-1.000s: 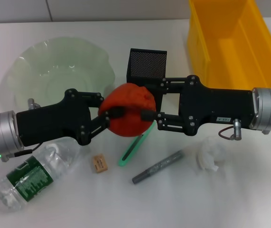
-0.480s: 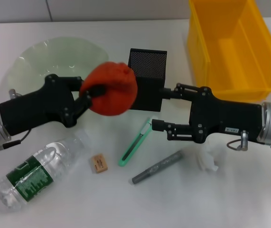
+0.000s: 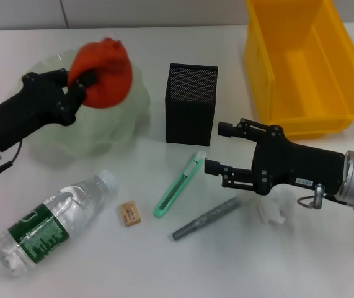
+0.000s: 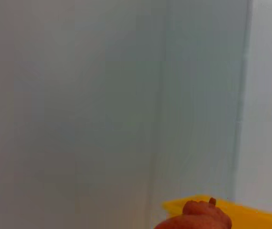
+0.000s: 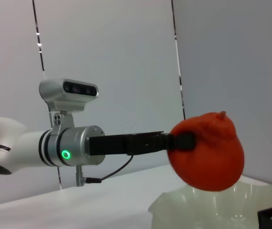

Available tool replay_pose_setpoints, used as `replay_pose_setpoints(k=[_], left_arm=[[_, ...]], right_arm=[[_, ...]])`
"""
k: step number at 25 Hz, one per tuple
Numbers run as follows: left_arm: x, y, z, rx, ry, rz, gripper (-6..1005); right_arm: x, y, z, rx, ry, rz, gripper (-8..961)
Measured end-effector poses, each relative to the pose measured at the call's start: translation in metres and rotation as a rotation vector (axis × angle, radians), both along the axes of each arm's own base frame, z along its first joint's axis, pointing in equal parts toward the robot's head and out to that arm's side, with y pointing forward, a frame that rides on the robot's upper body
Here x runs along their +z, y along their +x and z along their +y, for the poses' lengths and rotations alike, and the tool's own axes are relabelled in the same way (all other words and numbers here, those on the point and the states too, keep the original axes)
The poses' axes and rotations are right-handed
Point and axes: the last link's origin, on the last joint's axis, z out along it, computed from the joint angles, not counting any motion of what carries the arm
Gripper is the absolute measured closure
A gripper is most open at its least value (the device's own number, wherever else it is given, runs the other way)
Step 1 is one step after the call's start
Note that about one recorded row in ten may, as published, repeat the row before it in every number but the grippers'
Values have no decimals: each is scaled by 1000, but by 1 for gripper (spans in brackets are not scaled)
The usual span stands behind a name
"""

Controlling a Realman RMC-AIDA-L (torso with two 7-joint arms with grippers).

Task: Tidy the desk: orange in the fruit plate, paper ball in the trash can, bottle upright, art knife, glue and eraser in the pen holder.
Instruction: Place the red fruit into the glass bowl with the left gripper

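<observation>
Right wrist view: orange (image 5: 206, 151) clear above fruit plate (image 5: 250, 202) | left hand (image 3: 80, 84) grips it

- Orange (image 3: 102, 72): bright red-orange, lumpy, up above the plate.
- Plate (image 3: 111, 127): pale green, wavy-rimmed, far left.
- Bottle (image 3: 49, 225): clear, green label, lying on its side near the front left.
- Eraser (image 3: 129, 213): small tan block just beside the bottle's cap.
- Knife (image 3: 180, 184): green, slanted, in front of the holder.
- Glue (image 3: 206, 218): grey stick, slanted, beside the knife.
- Holder (image 3: 191, 103): black mesh box, upright, mid-table.
- Paper ball (image 3: 274, 208): white, crumpled, right of the glue.
- Bin (image 3: 303, 62): yellow, far right.
</observation>
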Motion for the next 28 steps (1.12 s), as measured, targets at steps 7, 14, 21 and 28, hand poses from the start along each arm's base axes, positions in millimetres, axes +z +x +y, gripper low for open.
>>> replay_pose_setpoints(k=[7, 14, 21, 28], left_arm=[[-4, -16, 13, 127, 48, 60, 882], [-8, -23, 16, 181, 123, 59, 837], [-10, -25, 16, 198, 131, 64, 791], [-9, -26, 14, 193, 132, 55, 552]], right_arm=[[0, 8, -5, -34, 7, 0, 176], [0, 10, -6, -45, 10, -2, 176], [1, 9, -5, -48, 17, 4, 176], [2, 9, -4, -51, 23, 8, 176]])
